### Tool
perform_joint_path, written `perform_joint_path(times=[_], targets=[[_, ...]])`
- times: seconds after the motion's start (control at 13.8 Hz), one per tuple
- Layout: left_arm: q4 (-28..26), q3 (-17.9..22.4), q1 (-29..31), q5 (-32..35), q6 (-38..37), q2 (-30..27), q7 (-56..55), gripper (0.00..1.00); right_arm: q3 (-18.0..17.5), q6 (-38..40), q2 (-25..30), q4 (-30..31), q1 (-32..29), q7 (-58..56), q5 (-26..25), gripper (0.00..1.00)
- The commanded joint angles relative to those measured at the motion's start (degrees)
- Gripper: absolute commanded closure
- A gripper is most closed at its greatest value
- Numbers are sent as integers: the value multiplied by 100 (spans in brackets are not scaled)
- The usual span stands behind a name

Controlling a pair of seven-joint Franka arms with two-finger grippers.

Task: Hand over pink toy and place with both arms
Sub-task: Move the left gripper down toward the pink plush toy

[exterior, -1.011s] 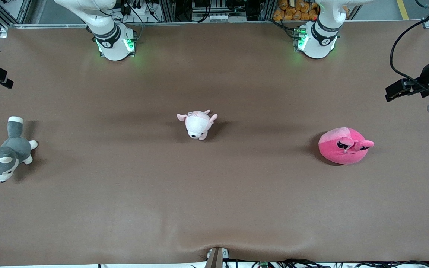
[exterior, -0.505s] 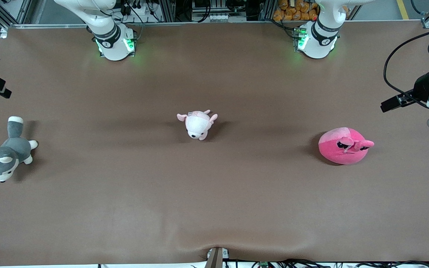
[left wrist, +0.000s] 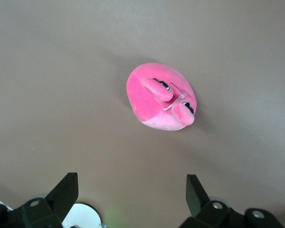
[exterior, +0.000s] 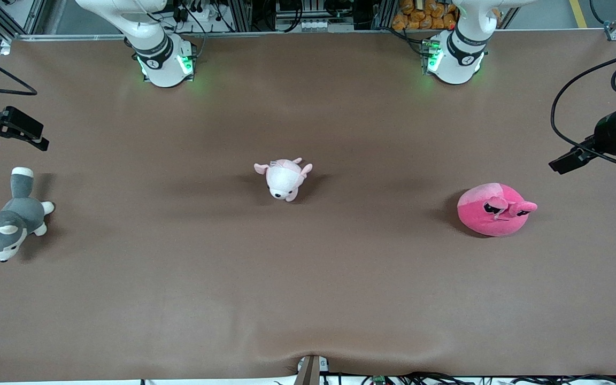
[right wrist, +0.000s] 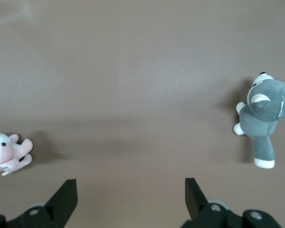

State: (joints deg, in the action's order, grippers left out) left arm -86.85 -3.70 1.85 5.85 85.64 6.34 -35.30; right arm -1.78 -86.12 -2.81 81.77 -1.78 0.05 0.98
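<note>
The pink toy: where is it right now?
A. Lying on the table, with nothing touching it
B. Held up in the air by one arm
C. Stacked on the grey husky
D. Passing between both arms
A: the pink toy lies alone on the table toward the left arm's end; the left gripper hangs open above the table near it, holding nothing.
</note>
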Motion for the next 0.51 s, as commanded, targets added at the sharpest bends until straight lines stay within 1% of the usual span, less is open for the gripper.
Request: perform_joint_path(times=[0.0, 0.29, 0.43], targets=[[186, 1, 78, -93, -65, -54, -91, 0, 2, -28, -18, -39, -59, 4, 16, 0], [186, 36, 79, -32, -206, -221, -135, 0, 2, -37, -44, -39, -68, -5, 7, 0], [186, 18, 253, -84, -206, -300, -64, 0, 2, -63, -44, -39, -86, -5, 16, 0]])
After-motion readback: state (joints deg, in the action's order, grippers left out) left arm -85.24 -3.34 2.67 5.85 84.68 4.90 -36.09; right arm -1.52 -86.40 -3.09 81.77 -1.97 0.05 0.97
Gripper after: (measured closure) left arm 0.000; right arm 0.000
